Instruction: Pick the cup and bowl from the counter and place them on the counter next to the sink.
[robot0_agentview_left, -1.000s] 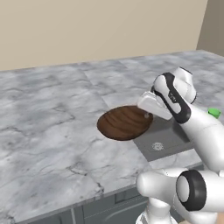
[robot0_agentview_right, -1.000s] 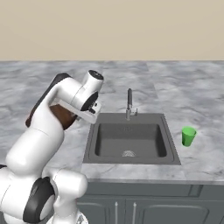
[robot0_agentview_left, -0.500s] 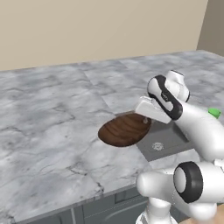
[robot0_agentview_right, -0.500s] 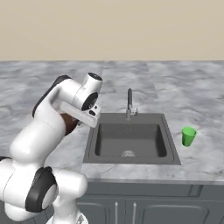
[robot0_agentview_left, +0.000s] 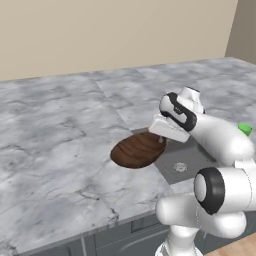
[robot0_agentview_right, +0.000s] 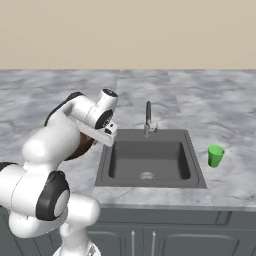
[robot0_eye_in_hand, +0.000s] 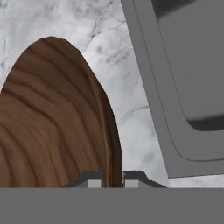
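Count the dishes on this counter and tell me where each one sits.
2. The wooden bowl is left of the sink, its rim in the gripper. The green cup stands right of the sink.

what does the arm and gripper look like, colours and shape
The arm is glossy white, built of rounded, bulbous segments with dark grey to black rings at the joints. The gripper sits on a white block-shaped hand with a black band, and ends in two small dark fingers with lighter grey pads. No cables are visible.

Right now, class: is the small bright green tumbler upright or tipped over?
Upright. The small bright green tumbler stands on the marble counter right of the sink, open mouth upward.
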